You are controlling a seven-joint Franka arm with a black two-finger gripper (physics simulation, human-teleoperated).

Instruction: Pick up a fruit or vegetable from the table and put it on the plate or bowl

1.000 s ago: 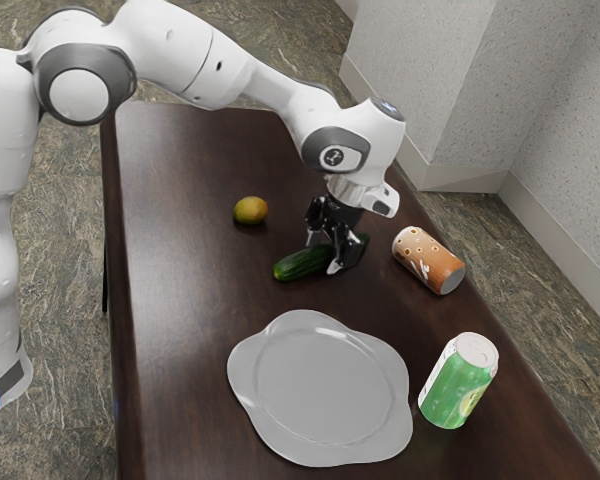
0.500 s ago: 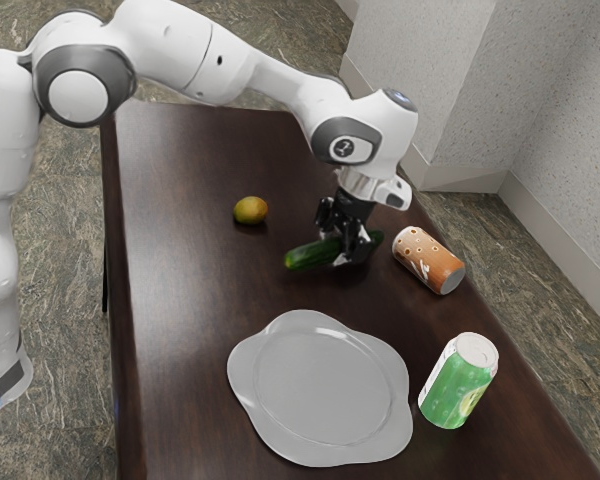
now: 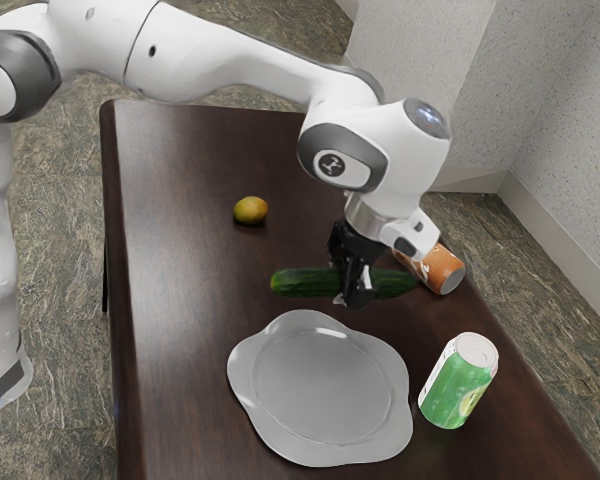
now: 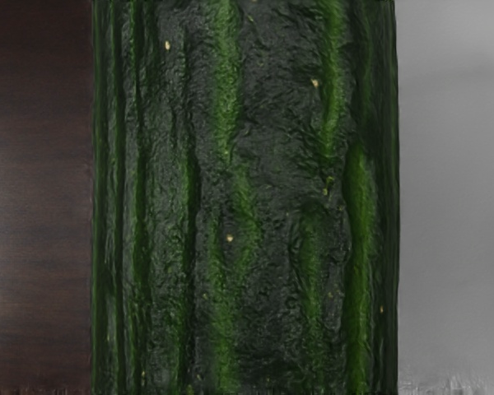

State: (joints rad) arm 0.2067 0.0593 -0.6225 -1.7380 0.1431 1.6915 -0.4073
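Observation:
My gripper (image 3: pixel 350 285) is shut on a dark green cucumber (image 3: pixel 305 282), holding it level above the table just beyond the far rim of the plate. The cucumber (image 4: pixel 243 197) runs straight across the wrist view, with dark table on one side and the grey plate (image 4: pixel 453 206) on the other. The wavy-edged grey plate (image 3: pixel 320 390) lies flat near the table's front. A small yellow-green fruit (image 3: pixel 250 210) rests on the table further back, toward the exterior view's left.
An orange-and-white can (image 3: pixel 435 262) lies on its side close behind the gripper, toward the exterior view's right. A green soda can (image 3: pixel 458 382) stands upright by the plate's right rim. The dark wooden table (image 3: pixel 170 250) is narrow, with its edges nearby.
The cucumber has been lifted off the table and carried toward the plate, turning from tilted to level. The arm has swung toward the exterior view's right and nearer the plate.

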